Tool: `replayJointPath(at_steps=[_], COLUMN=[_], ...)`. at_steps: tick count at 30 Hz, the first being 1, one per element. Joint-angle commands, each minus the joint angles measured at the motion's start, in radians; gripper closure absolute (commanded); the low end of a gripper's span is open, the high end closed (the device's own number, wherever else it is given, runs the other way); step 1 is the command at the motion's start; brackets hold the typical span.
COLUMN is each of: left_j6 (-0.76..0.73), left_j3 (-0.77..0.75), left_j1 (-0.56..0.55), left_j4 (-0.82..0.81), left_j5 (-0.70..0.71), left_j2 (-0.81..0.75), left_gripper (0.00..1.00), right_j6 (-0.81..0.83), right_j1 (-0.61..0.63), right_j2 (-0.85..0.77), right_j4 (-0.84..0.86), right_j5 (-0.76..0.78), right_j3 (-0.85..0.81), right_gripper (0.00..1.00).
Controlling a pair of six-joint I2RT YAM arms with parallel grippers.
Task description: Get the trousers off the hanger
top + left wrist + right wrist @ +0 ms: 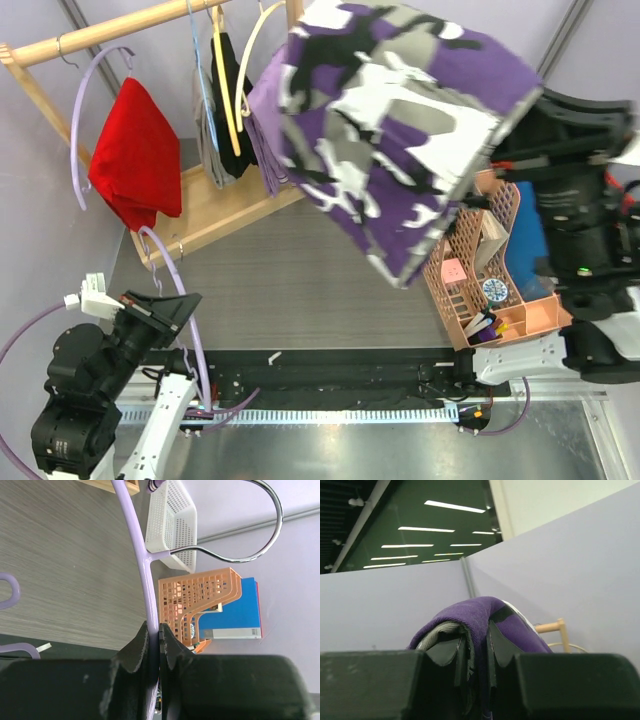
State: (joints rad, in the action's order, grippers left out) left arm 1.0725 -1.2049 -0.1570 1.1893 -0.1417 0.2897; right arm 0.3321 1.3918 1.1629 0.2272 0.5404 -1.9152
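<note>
The purple, white and black camouflage trousers [395, 130] hang in the air, high over the table's right half. My right gripper [497, 152] is shut on their edge; in the right wrist view the purple fabric [485, 612] is folded over and between the fingertips of the right gripper [477, 630]. My left gripper [168, 312] is shut on the rod of a bare lilac hanger [181, 285], low at the near left. In the left wrist view the left gripper [153, 630] pinches that hanger [142, 565], whose metal hook [260, 550] points away. The plain lilac trousers [262, 140] hang on the rack.
A wooden rack [215, 205] stands at the back left with a red garment [135, 155] and black and grey garments [225, 115] on hangers. An orange basket [470, 275] with a blue book stands at the right; it also shows in the left wrist view [200, 605], beside a white basket [172, 520].
</note>
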Motion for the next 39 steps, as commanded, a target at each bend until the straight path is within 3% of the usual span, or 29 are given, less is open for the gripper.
replayJointPath(at_steps=[1,7,13,22,25,28,34,39], left_j6=[-0.040,-0.034,-0.043,-0.051,-0.049,-0.046,-0.049,-0.051], left_j3=[-0.050,-0.064,-0.073,-0.074,-0.070,-0.065,-0.074,-0.079], left_j1=[-0.001,0.001,-0.001,-0.001,-0.001,-0.001,-0.001,-0.001], left_j4=[-0.027,-0.033,-0.022,0.000,0.004,0.006,0.020,0.026], left_j5=[0.010,-0.001,0.004,0.010,0.011,0.010,0.008,0.008], left_j2=[0.031,0.045,0.054,0.046,0.040,0.031,0.022,0.011], left_gripper=[1.00,1.00,1.00,1.00,1.00,1.00,1.00,1.00], right_j6=[0.180,0.311,0.280,-0.032,-0.223,-0.409,-0.473,-0.450], right_j1=[-0.005,-0.005,-0.005,-0.005,-0.005,-0.005,-0.040,-0.149], right_j2=[-0.112,-0.259,-0.333,-0.279,-0.227,-0.120,0.119,0.262], right_j4=[0.127,0.155,0.152,-0.029,-0.068,-0.092,-0.100,-0.048], right_j5=[0.120,0.286,0.403,0.479,0.522,0.707,0.858,0.866], right_j3=[0.105,0.378,0.634,0.784,0.808,0.780,0.638,0.523], right_gripper=[0.99,0.99,0.99,0.99,0.99,0.99,0.99,0.99])
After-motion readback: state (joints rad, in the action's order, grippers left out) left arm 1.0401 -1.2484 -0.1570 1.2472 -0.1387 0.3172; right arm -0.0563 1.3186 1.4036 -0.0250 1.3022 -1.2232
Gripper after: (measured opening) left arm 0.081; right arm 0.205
